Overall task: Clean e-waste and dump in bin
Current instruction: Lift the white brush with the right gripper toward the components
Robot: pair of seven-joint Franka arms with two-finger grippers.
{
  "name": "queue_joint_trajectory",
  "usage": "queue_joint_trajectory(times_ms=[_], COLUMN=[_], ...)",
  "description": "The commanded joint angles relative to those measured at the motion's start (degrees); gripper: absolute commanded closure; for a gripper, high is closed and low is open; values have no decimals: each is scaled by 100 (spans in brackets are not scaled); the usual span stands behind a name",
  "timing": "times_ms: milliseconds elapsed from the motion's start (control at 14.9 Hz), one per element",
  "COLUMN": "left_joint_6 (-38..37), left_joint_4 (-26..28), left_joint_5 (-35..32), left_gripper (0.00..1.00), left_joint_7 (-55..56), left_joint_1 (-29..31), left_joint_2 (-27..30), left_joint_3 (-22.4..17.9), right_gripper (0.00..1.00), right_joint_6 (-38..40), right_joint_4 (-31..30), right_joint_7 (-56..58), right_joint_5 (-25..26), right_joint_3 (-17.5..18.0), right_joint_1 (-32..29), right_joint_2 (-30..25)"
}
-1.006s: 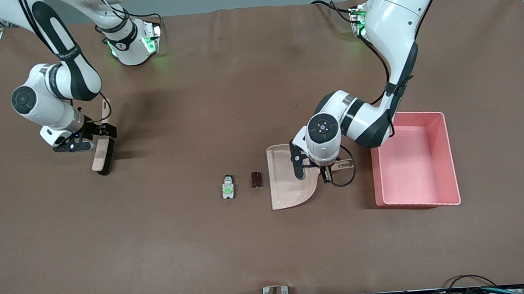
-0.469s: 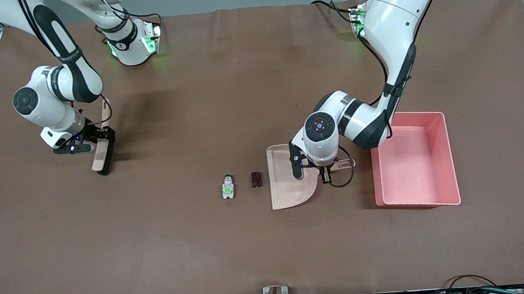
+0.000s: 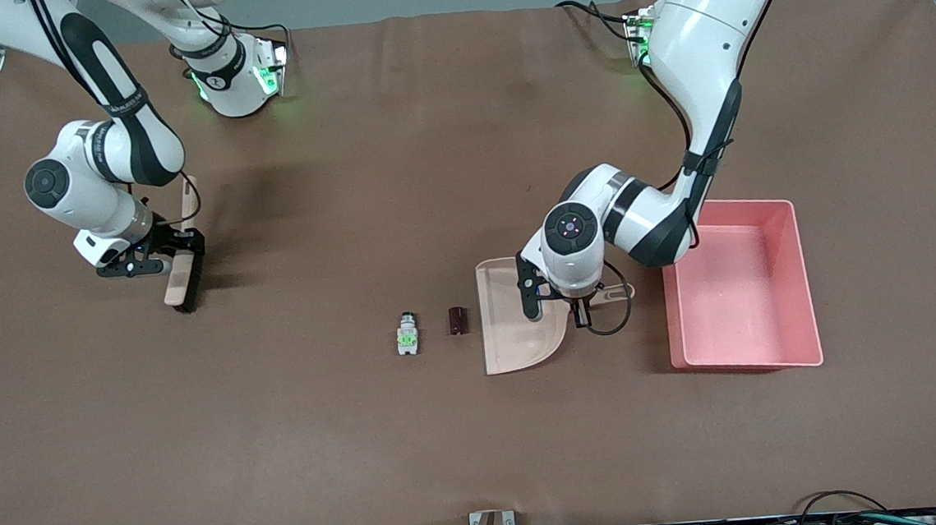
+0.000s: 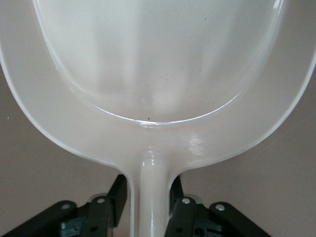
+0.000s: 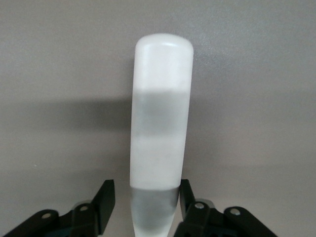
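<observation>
Maroon cylinder (image 3: 457,320) beside left pincer's (image 3: 555,312) dustpan (image 3: 514,333)

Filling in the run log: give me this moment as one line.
left hand: on dustpan handle | right hand: on brush | switch, cylinder: on table, unswept | bin: empty

The left wrist view is filled by the beige dustpan (image 4: 158,64), seen from straight over its handle (image 4: 150,192), with the shallow scoop lying flat on the brown bench (image 4: 19,168). The handle is straddled by the left claw (image 4: 148,195): one dark finger (image 4: 117,193) is seen on each side of it, tight against the handle or nearly so, though actual contact cannot be confirmed. A few dark specks are seen on the scoop's inner surface, and its rim is lit by glare.
</observation>
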State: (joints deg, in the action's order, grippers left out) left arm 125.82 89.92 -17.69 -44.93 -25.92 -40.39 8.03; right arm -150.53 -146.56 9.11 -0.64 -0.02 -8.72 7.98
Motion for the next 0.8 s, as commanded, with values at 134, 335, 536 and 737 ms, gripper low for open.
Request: queue_joint_trajectory(times_ms=[134, 335, 536, 737], left_joint_6=[12, 12, 12, 12], left_joint_4=[-115, -115, -115, -115], left_joint_5=[-103, -103, -103, -103], left_gripper=[69, 73, 76, 76], left_joint_7=[-60, -60, -68, -253], left_joint_1=[-27, -27, -27, -44], left_joint_2=[-48, -48, -39, -30], left_joint_3=[-4, -4, -4, -4], right_gripper=[44, 49, 60, 84], right_joint_6=[-99, -99, -99, -99], right_joint_4=[49, 58, 58, 58], right_joint_7=[91, 91, 82, 82], right_joint_5=[-42, -42, -42, -42], right_joint_3=[46, 46, 46, 46], right_joint_1=[-112, -112, -112, -112], right_joint_2=[116, 116, 116, 116])
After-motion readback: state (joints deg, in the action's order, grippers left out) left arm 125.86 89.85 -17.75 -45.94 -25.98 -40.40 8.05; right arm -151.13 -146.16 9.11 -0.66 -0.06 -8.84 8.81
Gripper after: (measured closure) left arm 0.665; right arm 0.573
